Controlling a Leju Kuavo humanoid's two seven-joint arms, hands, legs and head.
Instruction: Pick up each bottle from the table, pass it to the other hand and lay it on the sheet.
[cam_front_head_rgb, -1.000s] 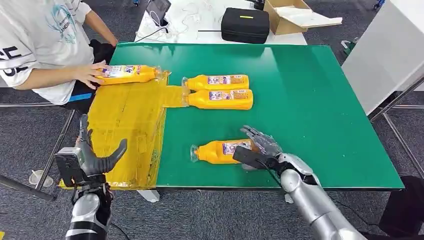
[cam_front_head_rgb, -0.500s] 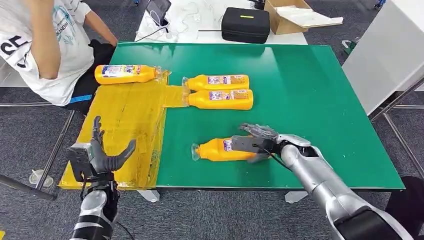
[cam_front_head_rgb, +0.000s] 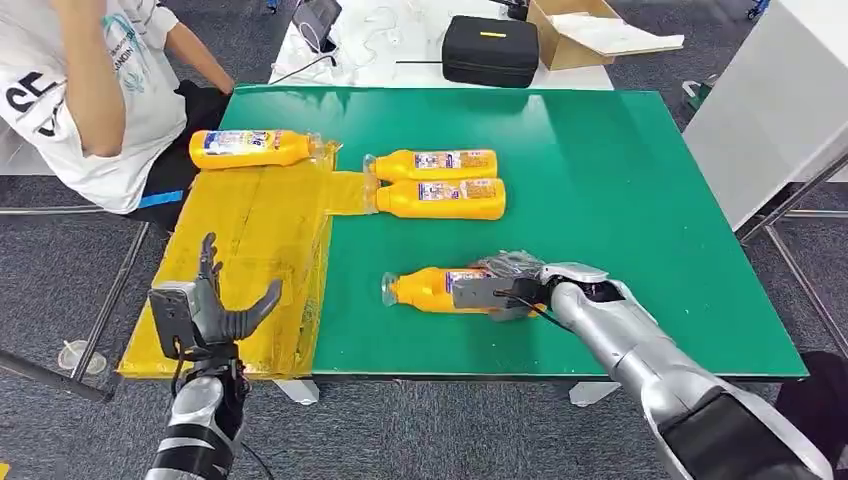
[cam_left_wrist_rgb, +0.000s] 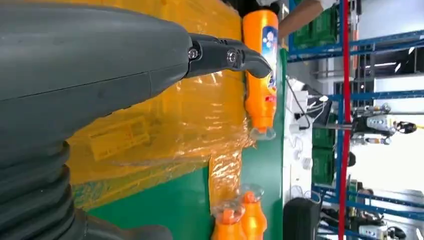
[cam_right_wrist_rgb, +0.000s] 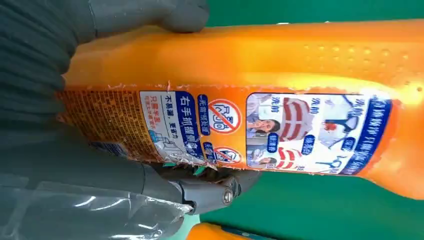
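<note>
Orange and slick-looking, the nearest bottle lay on its side on the green table, with the right hand wrapped round its base end, thumb on one side and fingers on the other, grasping it. The left hand hung over the near edge of the yellow sheet, fingers spread and holding nothing. Two more bottles lay side by side further up the table, and a fourth bottle rested on the sheet's far edge, near a seated person. To my eye the grip sat far from the bottle's middle, so on lifting, the neck end might droop or twist out, and the smooth plastic could slide during the handover.
</note>
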